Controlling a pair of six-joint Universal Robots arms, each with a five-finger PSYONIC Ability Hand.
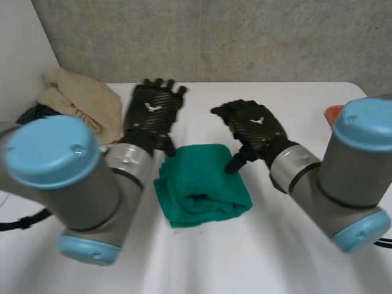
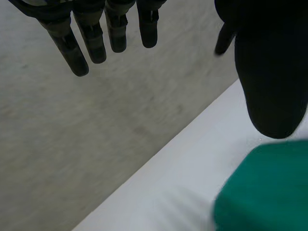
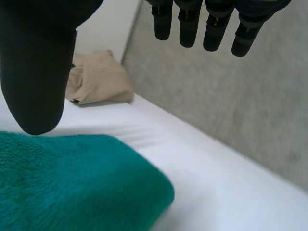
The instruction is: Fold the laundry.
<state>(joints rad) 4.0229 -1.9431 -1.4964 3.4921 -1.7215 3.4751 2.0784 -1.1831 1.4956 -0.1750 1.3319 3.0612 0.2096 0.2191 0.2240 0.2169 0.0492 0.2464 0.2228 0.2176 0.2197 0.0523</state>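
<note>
White table (image 1: 288, 257) is carrying a folded green towel (image 1: 205, 184) at frame centre. Its upper corners are flanked by the left hand (image 1: 153, 113) and right hand (image 1: 254, 125), hovering with fingers straight, holding nothing. Towel is looking soft, light, floppy; pinching 2 corners is probably suiting it best.

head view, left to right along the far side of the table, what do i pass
crumpled beige cloth → left hand → right hand → orange object at the table's edge
</note>
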